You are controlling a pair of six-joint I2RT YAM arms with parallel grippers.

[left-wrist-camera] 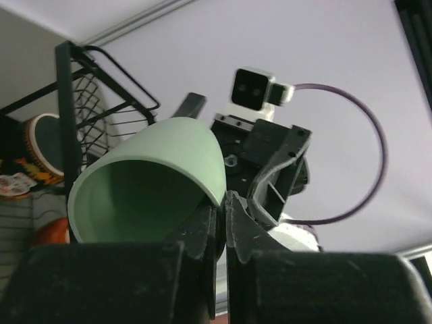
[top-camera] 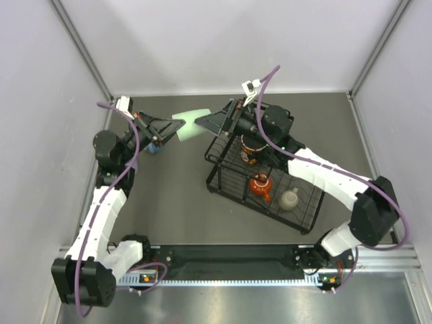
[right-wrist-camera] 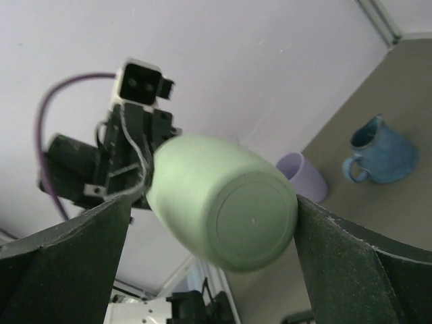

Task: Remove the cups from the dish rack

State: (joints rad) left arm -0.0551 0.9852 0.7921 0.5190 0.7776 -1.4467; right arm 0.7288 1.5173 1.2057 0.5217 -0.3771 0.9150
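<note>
The mint-green tumbler [top-camera: 190,123] hangs in the air on its side between my two grippers, left of the black wire dish rack [top-camera: 307,214]. My left gripper [top-camera: 169,128] is shut on its rim [left-wrist-camera: 217,191], one finger inside and one outside. My right gripper [top-camera: 210,121] is open, with its fingers either side of the tumbler's base [right-wrist-camera: 251,219]. The black mug [top-camera: 250,147] with an orange pattern, the orange cup [top-camera: 260,183] and the beige mug [top-camera: 290,200] sit in the rack. The blue mug [right-wrist-camera: 378,152] and the lavender tumbler [right-wrist-camera: 302,177] stand on the table.
Grey walls close in the table on three sides. The blue mug [top-camera: 154,146] stands under my left arm at the back left. The rack's raised tier [left-wrist-camera: 81,88] is just behind the tumbler in the left wrist view.
</note>
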